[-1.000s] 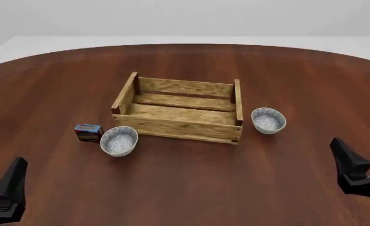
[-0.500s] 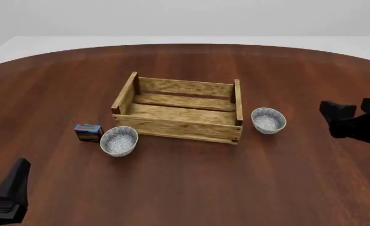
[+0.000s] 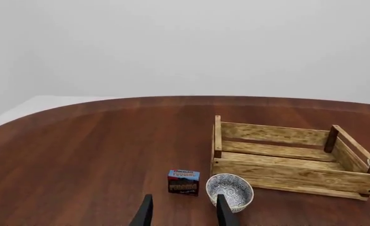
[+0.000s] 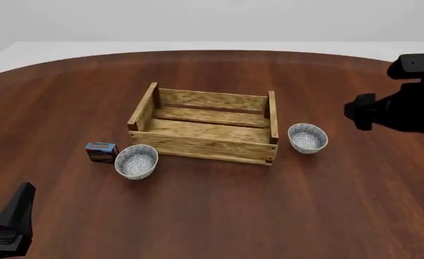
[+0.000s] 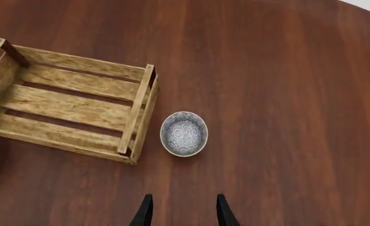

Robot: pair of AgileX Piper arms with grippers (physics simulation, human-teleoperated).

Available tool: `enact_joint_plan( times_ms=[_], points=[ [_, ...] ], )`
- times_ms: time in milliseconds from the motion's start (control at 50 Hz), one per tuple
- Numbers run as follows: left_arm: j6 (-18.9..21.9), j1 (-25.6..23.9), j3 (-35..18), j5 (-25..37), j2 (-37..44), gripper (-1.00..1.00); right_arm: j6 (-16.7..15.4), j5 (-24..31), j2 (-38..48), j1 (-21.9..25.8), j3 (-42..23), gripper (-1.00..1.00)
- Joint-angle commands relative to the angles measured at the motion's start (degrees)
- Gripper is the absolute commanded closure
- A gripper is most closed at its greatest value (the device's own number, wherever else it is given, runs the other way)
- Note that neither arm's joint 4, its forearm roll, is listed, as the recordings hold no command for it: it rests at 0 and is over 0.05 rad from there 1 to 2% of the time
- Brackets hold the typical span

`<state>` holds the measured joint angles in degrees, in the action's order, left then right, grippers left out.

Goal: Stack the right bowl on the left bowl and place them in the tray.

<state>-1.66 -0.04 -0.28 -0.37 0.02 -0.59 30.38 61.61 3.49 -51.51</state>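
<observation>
Your left pincer (image 4: 10, 226) is cut off at the near-left corner of the front view; only a dark wedge shows there. In its own wrist view the two fingertips (image 3: 145, 214) stand apart with nothing between them, so it reads as open and empty. Your right pincer (image 5: 181, 212) shows in the front view only as a dark mass at the right edge, hung above the surface (image 4: 212, 216), its fingers hard to make out. Its wrist view shows both tips parted, holding nothing.

The tray (image 4: 204, 125) sits mid-surface, slightly skewed. Its slatted floor is fully visible and bare of bowls.

The left bowl (image 4: 136, 161) stands upright at the tray's near-left corner, just beside the near wall; whether it touches the wood, you cannot tell. Nothing lies inside it. In the right wrist view it is clipped to a sliver at the frame edge.

The right bowl (image 4: 308, 137) stands upright just right of the tray's near-right corner, apart from it, also empty. In the left wrist view it is a mere fragment at the edge.

A small blue-and-red box (image 4: 101, 151) sits just left of the left bowl. Its printed lettering is too small to read.
</observation>
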Motion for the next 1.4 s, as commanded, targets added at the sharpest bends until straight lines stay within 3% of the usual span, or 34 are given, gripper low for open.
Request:
enact_joint_plan(
  times_ms=[20, 360, 1400],
  points=[
    [-0.48, -0.07, -0.21, 0.45, 0.00, -1.00, 0.95, 4.80, 7.13, 0.08, -6.93, -1.00],
    [-0.62, -0.44, -0.55, 1.63, 0.02, -1.00, 1.63, 5.87, 17.11, -1.22, -13.67, -1.00],
    [-0.79, -0.25, 0.27, 0.97, 0.43, -1.00, 5.97, -3.71, 43.66, -4.21, -21.38, -1.00]
  ],
)
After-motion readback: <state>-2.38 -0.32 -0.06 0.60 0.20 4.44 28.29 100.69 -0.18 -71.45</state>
